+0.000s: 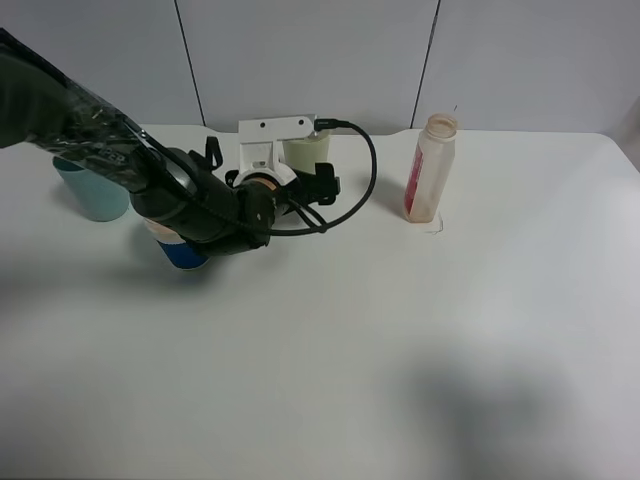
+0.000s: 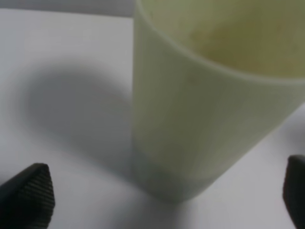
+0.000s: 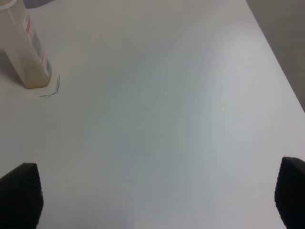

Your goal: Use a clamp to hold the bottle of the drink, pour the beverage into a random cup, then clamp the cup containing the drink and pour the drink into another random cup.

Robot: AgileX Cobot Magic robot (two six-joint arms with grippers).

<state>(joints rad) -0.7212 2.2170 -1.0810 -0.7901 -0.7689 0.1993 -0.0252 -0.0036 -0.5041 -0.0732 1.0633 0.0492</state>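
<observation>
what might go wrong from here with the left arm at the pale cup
The left fingers stand open either side of the pale yellow-green tumbler; its smooth tapered wall might slip in the grip and spill whatever is inside. The left arm also lies right over the blue cup, so lifting or swinging carelessly may knock it over.

No legible text in any view. The bottle (image 1: 433,165), a little right of centre at the back of the worktop (image 1: 400,330), carries a red label (image 1: 412,186); its print is too blurred to read.
</observation>
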